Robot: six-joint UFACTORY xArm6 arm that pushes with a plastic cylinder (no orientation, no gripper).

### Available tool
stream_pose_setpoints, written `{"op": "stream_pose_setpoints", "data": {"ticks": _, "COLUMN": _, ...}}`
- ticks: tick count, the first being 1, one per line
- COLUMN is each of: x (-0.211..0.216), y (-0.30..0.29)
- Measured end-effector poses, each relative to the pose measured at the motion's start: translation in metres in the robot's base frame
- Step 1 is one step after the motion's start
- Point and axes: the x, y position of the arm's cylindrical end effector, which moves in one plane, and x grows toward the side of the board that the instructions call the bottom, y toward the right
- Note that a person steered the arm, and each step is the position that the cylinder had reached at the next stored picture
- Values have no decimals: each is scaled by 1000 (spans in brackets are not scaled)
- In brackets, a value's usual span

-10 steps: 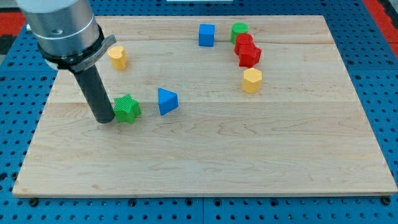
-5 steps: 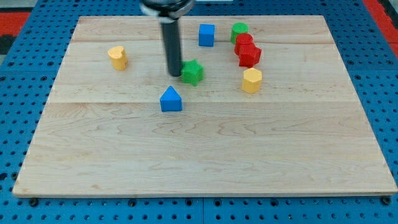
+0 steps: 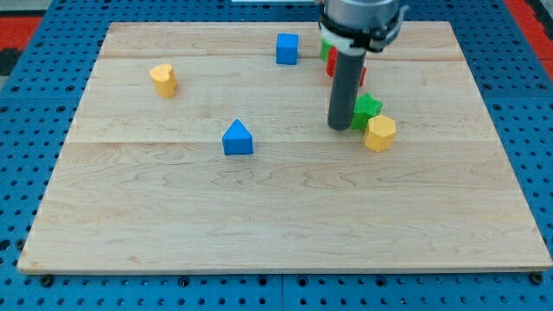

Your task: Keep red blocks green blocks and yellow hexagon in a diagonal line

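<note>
- No brand, label or readable writing is showing on the blocks, the board or the arm.
- The arm's straight dark rod is standing upright, and my tip (image 3: 340,127) is resting on the pale wooden board (image 3: 276,216), toward the view's right and above the board's middle.
- The rod has no jaws and is holding nothing; my tip is sitting just beside, and seemingly touching, the green star-shaped block (image 3: 367,108), which is lying immediately to the view's right of it.
- The yellow hexagon block (image 3: 379,132) is sitting to the view's right of my tip and slightly lower, touching the green star-shaped block's lower right edge.
- The red blocks (image 3: 332,62) are lying toward the view's top from my tip, mostly hidden behind the rod; only slivers of red are showing at its sides, so their shapes cannot be told.
- A second green block (image 3: 325,43) is peeking out above those, at the left edge of the arm's grey collar; its shape cannot be told.
- The blue cube block (image 3: 288,47) is sitting up and to the view's left of my tip, near the board's top edge.
- The blue triangular block (image 3: 237,138) is lying well apart to the view's left of my tip, slightly lower.
- The yellow rounded block (image 3: 162,79) is sitting far to the view's left and higher.
- The board is resting on a blue perforated surface (image 3: 34,104).
</note>
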Motion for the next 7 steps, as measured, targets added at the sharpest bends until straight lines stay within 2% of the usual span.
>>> {"op": "stream_pose_setpoints", "data": {"ticks": 1, "x": 43, "y": 2}}
{"op": "stream_pose_setpoints", "data": {"ticks": 3, "x": 35, "y": 68}}
{"op": "stream_pose_setpoints", "data": {"ticks": 4, "x": 9, "y": 55}}
{"op": "stream_pose_setpoints", "data": {"ticks": 6, "x": 1, "y": 18}}
{"op": "stream_pose_setpoints", "data": {"ticks": 7, "x": 18, "y": 77}}
